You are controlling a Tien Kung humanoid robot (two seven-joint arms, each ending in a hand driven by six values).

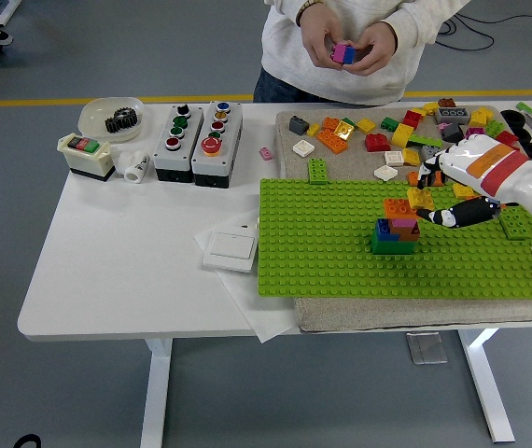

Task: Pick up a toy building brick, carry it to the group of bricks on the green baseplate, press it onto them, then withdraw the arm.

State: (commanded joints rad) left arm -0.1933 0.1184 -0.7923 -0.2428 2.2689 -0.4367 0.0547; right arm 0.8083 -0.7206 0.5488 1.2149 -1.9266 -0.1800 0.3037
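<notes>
Beside robot hand (431, 201), apparently brick stack (398, 225)

Hidden and cut-off parts, head view

The right hand (434, 201) covers the bricks under it at centre right, so whether its fingers grip the yellow brick (422, 198) cannot be told, nor whether that brick touches the stack (397, 225). The right arm (527, 182) is cut by the right edge. The person (350, 47) at top is cut above the chest; their fingers hide most of the small bricks (343, 54) held. The brick pile (434, 131) at upper right ends inside the frame. Labels on the button boxes (197, 140) are too small to read.
</notes>
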